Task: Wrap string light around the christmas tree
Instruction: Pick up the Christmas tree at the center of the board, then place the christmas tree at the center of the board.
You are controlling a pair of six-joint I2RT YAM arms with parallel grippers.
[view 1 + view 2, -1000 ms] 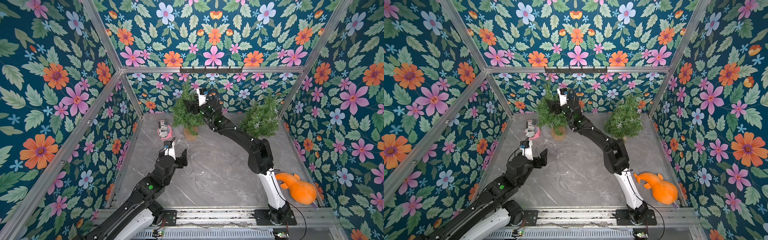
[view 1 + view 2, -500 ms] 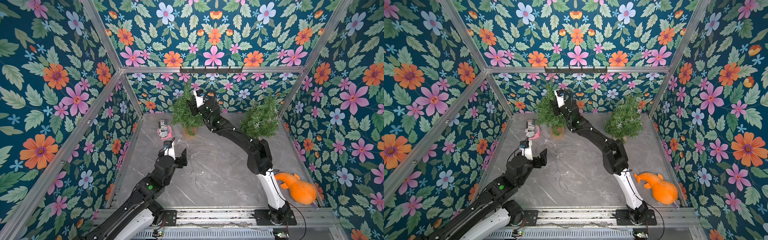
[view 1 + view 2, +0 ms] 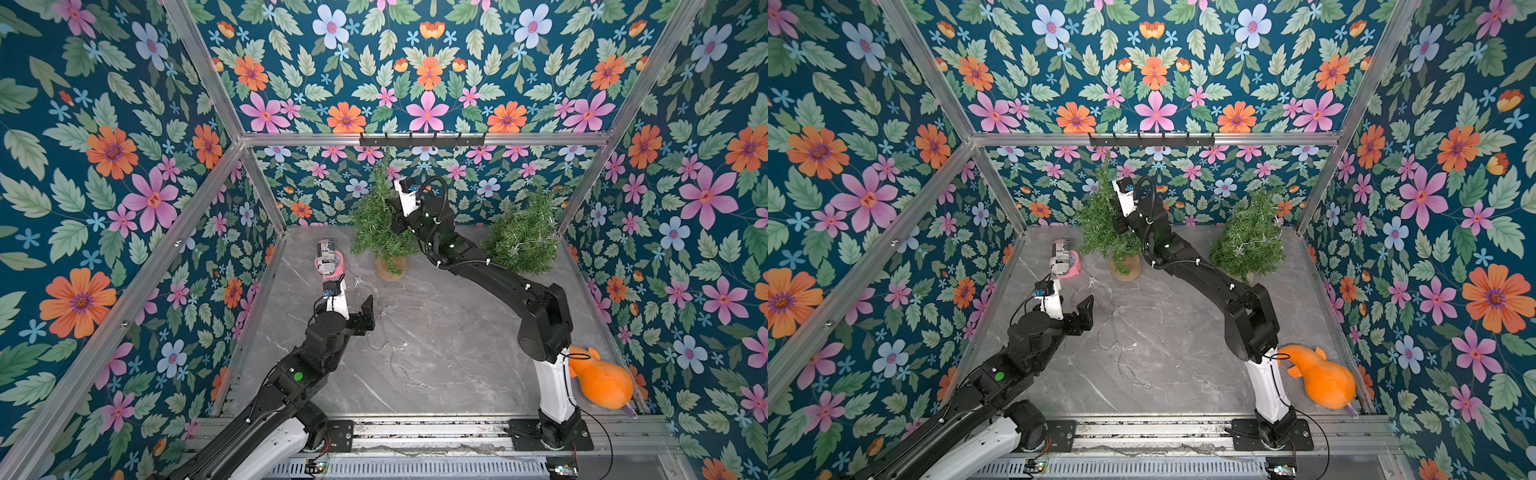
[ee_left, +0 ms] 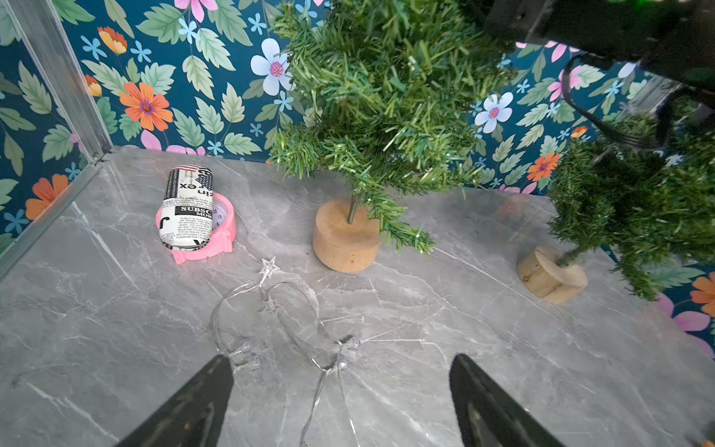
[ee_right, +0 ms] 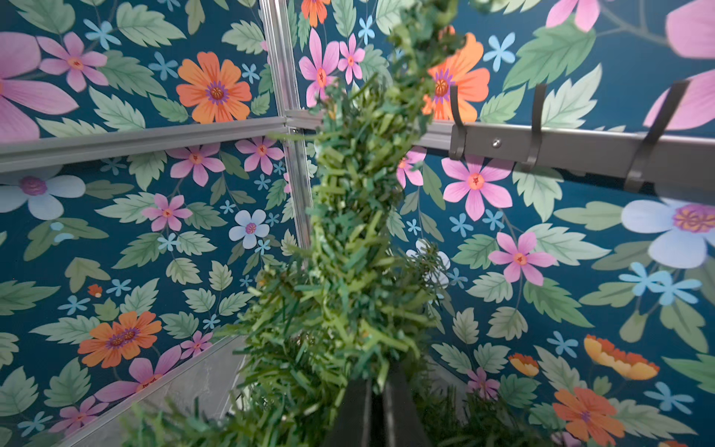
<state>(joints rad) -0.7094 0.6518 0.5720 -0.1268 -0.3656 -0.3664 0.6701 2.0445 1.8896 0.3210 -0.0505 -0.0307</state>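
Observation:
A small green christmas tree (image 3: 376, 226) stands on a round wooden base (image 4: 345, 237) at the back of the table. My right gripper (image 5: 377, 377) is shut on its upper stem, with needles bunched around the jaws; in a top view the gripper (image 3: 394, 210) sits deep in the foliage. The string light (image 4: 305, 329), a thin silvery wire with small clear stars, lies in loose loops on the table in front of the tree (image 3: 1105, 232). My left gripper (image 4: 340, 360) hovers open well above the table, holding nothing, and also shows in a top view (image 3: 1075, 309).
A second small tree (image 3: 521, 241) with pale lights on it stands at the back right. A pink clock under a newsprint-patterned case (image 3: 328, 259) lies back left. An orange plush toy (image 3: 602, 382) lies front right. A hook rail (image 3: 419, 139) crosses the back wall.
My right gripper has moved slightly right, along with the tree's top, and gone from open to shut on it. The left arm and the string light have stayed put.

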